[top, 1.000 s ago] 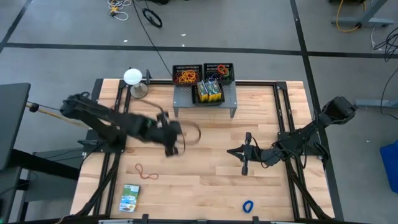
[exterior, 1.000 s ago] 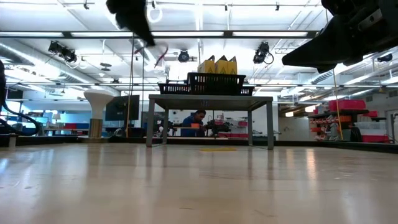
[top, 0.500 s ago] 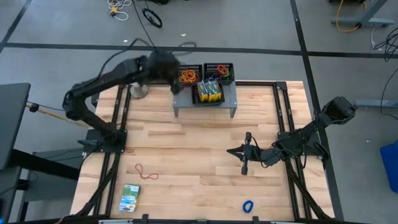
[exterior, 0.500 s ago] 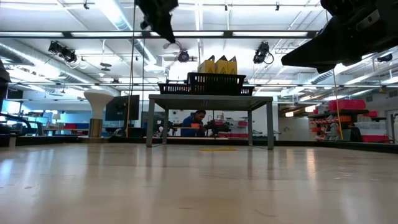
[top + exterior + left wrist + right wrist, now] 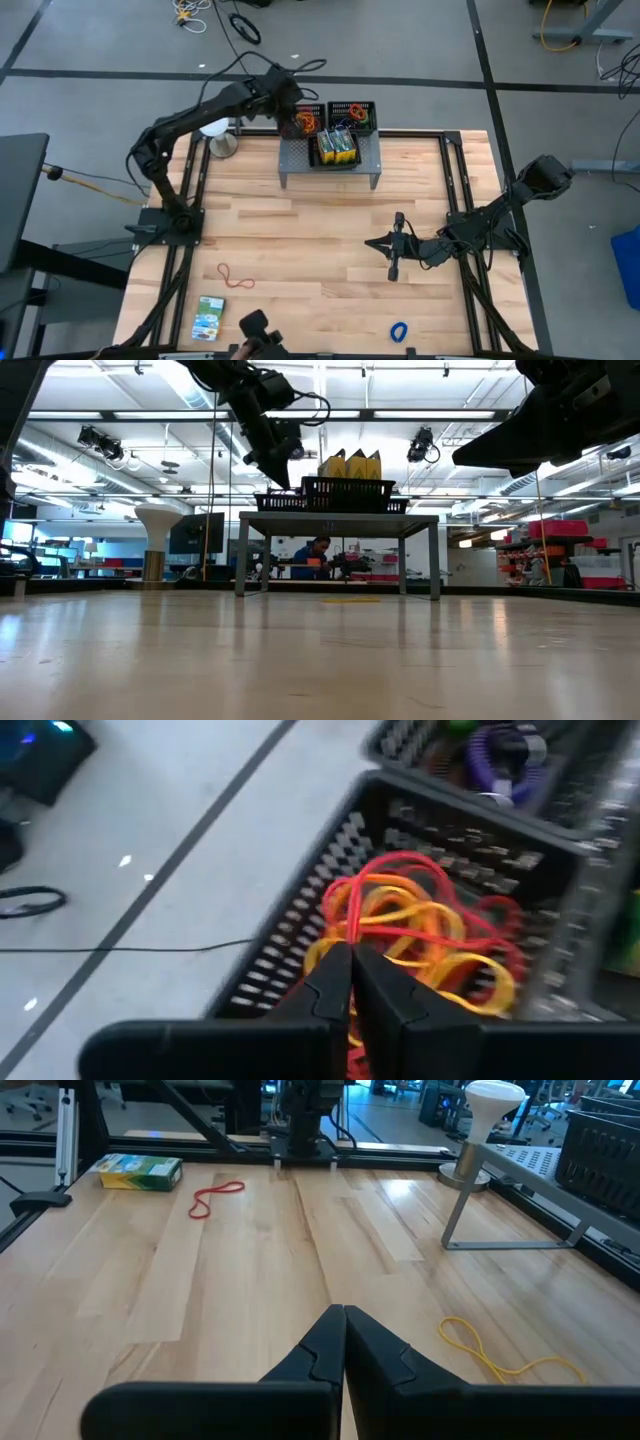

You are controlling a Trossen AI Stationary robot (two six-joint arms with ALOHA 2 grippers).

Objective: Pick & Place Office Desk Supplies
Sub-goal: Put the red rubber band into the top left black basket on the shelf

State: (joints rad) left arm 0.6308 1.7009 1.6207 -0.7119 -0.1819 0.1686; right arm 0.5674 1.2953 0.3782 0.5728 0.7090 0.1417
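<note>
My left gripper [image 5: 290, 118] is at the table's far edge, over the left black mesh tray [image 5: 300, 122] on the grey shelf [image 5: 330, 168]. It is shut on a red rubber band [image 5: 400, 870]. That tray [image 5: 300, 935] holds orange and red bands. Beside it stand a second mesh tray [image 5: 352, 115] with bands and yellow-green boxes [image 5: 337, 150]. My right gripper [image 5: 370, 243] is shut with nothing in it, low over the table's middle right [image 5: 345, 1315]. My left gripper pinches the red rubber band between its two fingertips at one spot on the loop [image 5: 350, 925]. The fingers slant down toward the tray from its left. The rest of the loop stands out past the tips over the orange bands; whether it rests on them I cannot tell.
On the table lie a red band [image 5: 235, 276], a green-white box [image 5: 209, 318], a blue band [image 5: 399, 330] and a yellow band [image 5: 500, 1352]. A white ball on a stand [image 5: 215, 127] is left of the shelf. A dark object [image 5: 258, 335] shows at the near edge.
My left gripper has swung from the table's middle left up and toward the far edge, carrying the red band. It has come over the left mesh tray on the shelf, turning as it went. A dark object has appeared at the near edge.
</note>
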